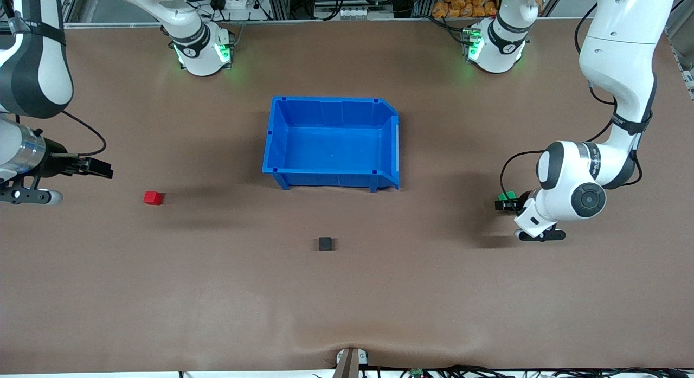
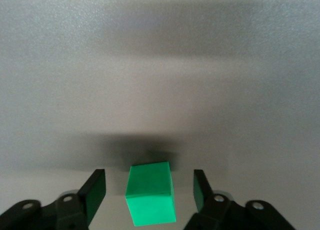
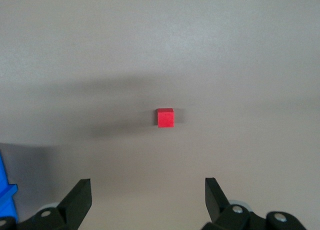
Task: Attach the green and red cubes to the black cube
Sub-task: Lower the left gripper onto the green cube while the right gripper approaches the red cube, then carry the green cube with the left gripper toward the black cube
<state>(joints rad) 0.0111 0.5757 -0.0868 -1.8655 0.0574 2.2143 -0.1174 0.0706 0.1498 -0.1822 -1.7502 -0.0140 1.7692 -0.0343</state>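
Note:
The green cube point(image 1: 508, 196) point(image 2: 150, 200) rests on the brown table toward the left arm's end. My left gripper point(image 1: 506, 204) point(image 2: 149, 189) is down around it, open, one finger on each side with a gap to the cube on both. The red cube point(image 1: 153, 197) point(image 3: 165, 117) lies on the table toward the right arm's end. My right gripper point(image 1: 101, 168) point(image 3: 147, 186) hovers open and empty over the table beside it, pointing at it. The black cube point(image 1: 325, 243) sits alone mid-table, nearer the front camera than the bin.
A blue bin point(image 1: 331, 100) with nothing in it stands in the middle of the table, farther from the front camera than the black cube. Its corner point(image 3: 6, 195) shows in the right wrist view. Bare brown table lies around all three cubes.

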